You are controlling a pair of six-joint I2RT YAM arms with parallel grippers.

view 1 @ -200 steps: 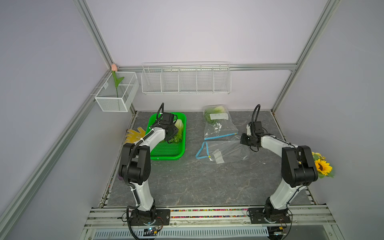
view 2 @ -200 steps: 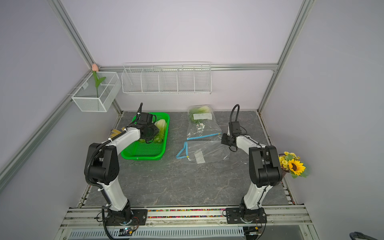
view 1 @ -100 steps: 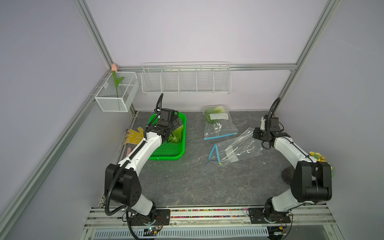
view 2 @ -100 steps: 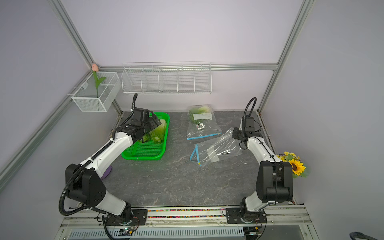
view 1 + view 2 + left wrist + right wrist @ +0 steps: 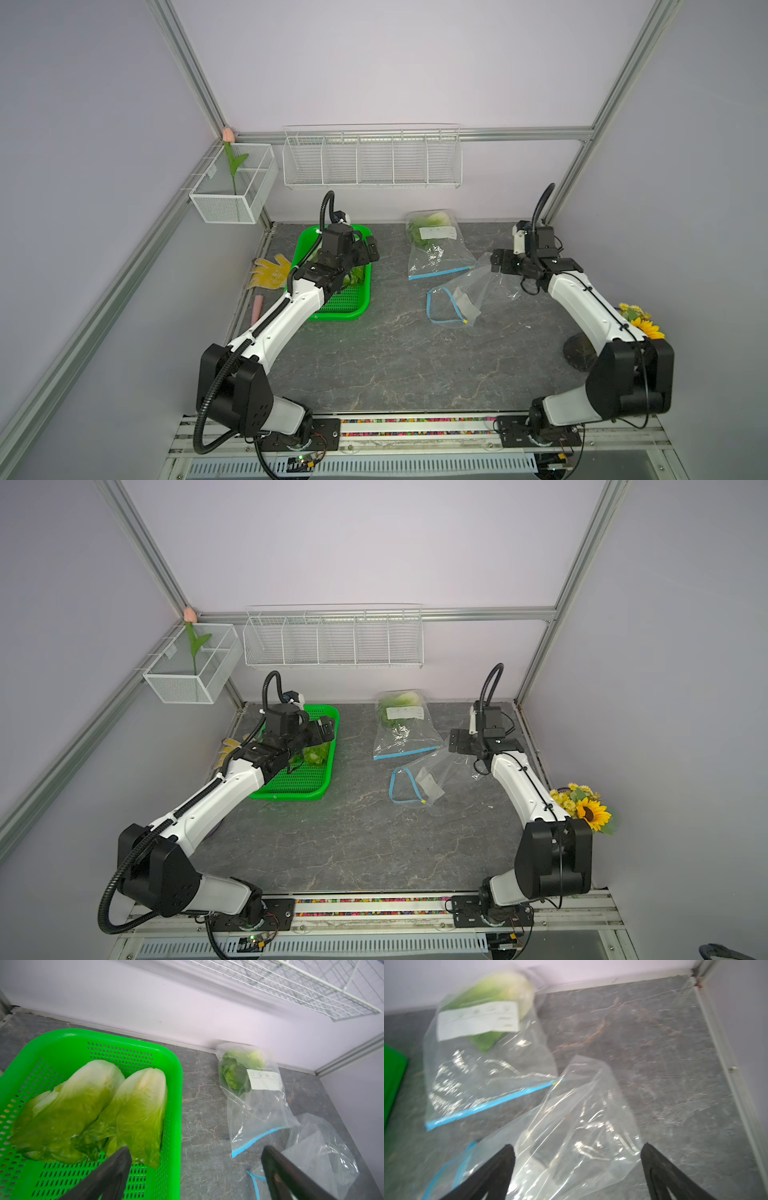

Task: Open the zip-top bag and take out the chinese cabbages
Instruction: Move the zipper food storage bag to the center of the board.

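Note:
Two chinese cabbages (image 5: 83,1101) (image 5: 141,1105), pale green, lie side by side in the green basket (image 5: 176,1105). My left gripper (image 5: 195,1159) hangs open above the basket's right rim, holding nothing; it shows in both top views (image 5: 368,251) (image 5: 326,727). An empty zip-top bag (image 5: 469,295) with its blue zip gaping lies crumpled mid-table. My right gripper (image 5: 577,1153) stands open just above that bag's (image 5: 581,1126) closed end, at the right in both top views (image 5: 498,262) (image 5: 455,742). Further back a second zip-top bag (image 5: 436,245), zip closed, holds another cabbage (image 5: 500,991).
A yellow glove (image 5: 270,272) and a pink stick (image 5: 257,309) lie left of the basket. Sunflowers (image 5: 640,324) stand at the table's right edge. A white wire shelf (image 5: 372,160) hangs on the back wall and a wire box with a tulip (image 5: 235,187) on the left wall.
My left gripper opened and rose out of the basket, leaving a cabbage there. My right gripper dragged the empty bag to the right by its closed end, then opened and let it go.

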